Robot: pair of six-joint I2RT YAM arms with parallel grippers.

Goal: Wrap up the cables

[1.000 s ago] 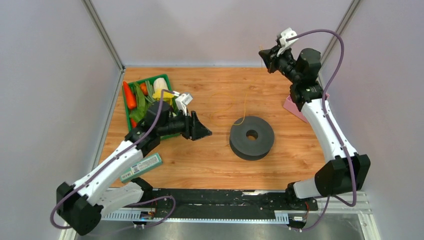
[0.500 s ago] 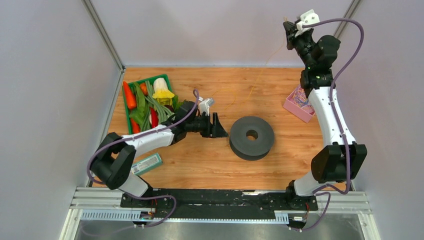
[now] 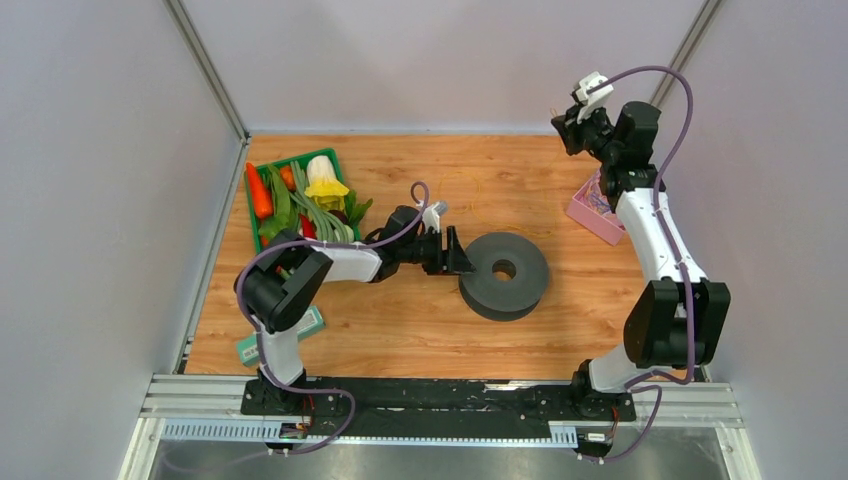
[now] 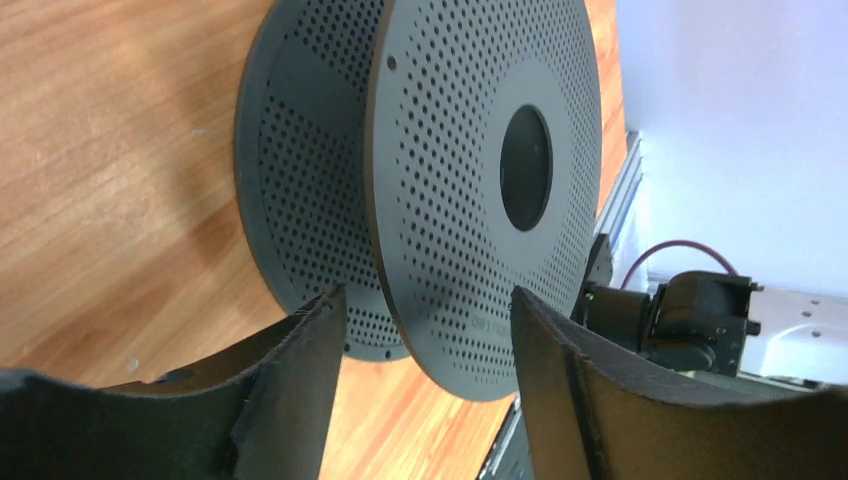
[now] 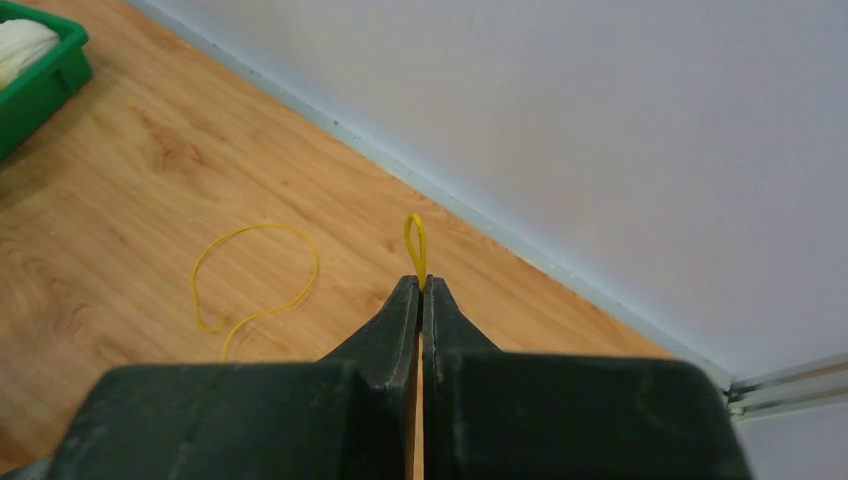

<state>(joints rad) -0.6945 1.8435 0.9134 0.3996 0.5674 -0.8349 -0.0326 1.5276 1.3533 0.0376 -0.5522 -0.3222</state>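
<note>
A thin yellow cable [image 5: 415, 240] sticks out as a small loop from my right gripper [image 5: 421, 282], which is shut on it. More of it curls on the wooden table [image 5: 255, 275]. In the top view my right gripper [image 3: 562, 125] is raised near the back wall at the right. A dark grey perforated spool [image 3: 505, 272] lies flat at the table's middle. My left gripper [image 3: 455, 255] is open at its left side. In the left wrist view the spool's upper flange [image 4: 470, 180] has its rim between the open fingers of the left gripper [image 4: 425, 300]. Other coloured cables [image 3: 598, 198] lie in a pink tray.
The pink tray [image 3: 580, 212] sits at the right edge, under the right arm. A green tray [image 3: 262, 165] of toy vegetables stands at the back left. A green-and-white packet [image 3: 246, 348] lies at the front left, partly under the left arm. Walls close three sides.
My left gripper has moved right, up to the spool's left rim. My right gripper has moved right and come down lower with the yellow cable.
</note>
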